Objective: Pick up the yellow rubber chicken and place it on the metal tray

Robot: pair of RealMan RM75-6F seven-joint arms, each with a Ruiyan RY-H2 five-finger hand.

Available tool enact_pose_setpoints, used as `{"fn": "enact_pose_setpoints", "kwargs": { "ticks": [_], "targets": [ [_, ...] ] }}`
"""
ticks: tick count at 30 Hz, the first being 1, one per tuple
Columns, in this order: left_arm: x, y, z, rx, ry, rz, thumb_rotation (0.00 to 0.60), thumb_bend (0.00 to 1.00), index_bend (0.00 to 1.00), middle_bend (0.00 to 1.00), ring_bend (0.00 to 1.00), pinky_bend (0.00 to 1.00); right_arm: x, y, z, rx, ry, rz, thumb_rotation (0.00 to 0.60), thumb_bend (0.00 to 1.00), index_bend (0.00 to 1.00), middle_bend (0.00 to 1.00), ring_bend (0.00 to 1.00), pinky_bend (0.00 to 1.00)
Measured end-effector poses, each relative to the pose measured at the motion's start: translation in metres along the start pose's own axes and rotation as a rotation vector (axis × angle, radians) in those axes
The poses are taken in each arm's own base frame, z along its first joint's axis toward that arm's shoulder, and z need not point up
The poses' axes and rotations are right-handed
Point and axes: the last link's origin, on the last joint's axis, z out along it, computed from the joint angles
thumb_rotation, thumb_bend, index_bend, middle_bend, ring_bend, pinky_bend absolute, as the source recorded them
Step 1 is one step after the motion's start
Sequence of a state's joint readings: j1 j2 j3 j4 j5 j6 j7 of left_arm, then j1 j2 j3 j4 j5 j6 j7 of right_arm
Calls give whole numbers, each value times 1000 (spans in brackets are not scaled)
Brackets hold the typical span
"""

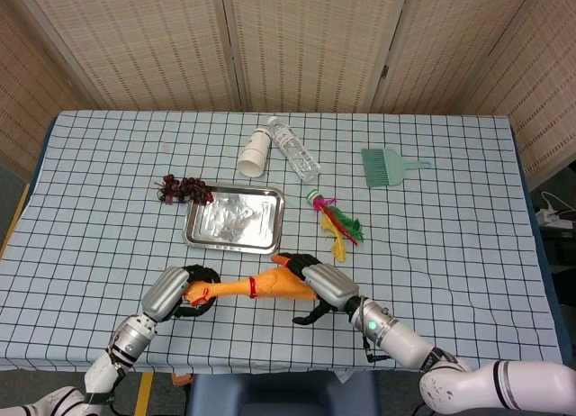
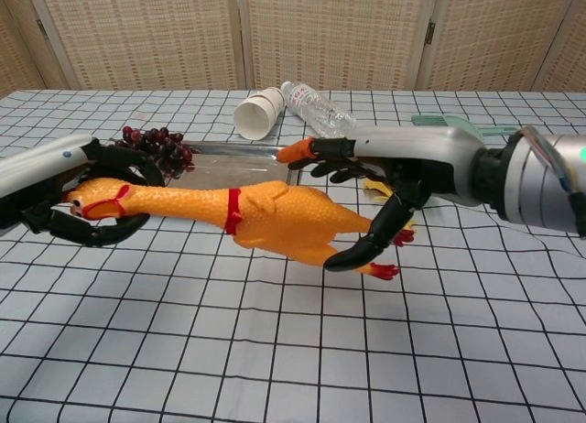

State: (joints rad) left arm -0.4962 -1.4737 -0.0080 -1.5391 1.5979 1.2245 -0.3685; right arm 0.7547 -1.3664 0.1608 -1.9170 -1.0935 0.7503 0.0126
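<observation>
The yellow rubber chicken (image 1: 261, 287) (image 2: 265, 212) stretches left to right just in front of the metal tray (image 1: 194, 229) (image 2: 240, 151). In the chest view it seems to hang slightly above the checked cloth. My left hand (image 1: 176, 292) (image 2: 87, 192) grips its head and neck end, fingers curled around it. My right hand (image 1: 326, 285) (image 2: 403, 171) holds the body and tail end, with fingers over the top and under the belly. The tray carries nothing but crumpled reflections.
Dark grapes (image 1: 183, 189) (image 2: 156, 144) lie at the tray's far left corner. A tipped paper cup (image 1: 255, 154) and a plastic bottle (image 1: 295, 150) lie behind it. A feather toy (image 1: 335, 220) and a green brush (image 1: 389, 167) are to the right.
</observation>
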Motion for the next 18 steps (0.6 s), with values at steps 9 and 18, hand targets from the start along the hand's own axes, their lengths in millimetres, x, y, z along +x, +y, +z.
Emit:
{"fn": "enact_pose_setpoints", "kwargs": {
  "ticks": [9, 18],
  "targets": [
    [5, -2, -2, 7, 2, -17, 600, 819, 831, 636, 437, 505, 2, 6, 1, -13, 19, -23, 600, 114, 0, 0, 0, 0],
    [1, 4, -6, -18, -16, -30, 600, 816, 831, 635, 437, 505, 2, 6, 8, -37, 72, -66, 600, 114, 2, 0, 0, 56]
  ]
}}
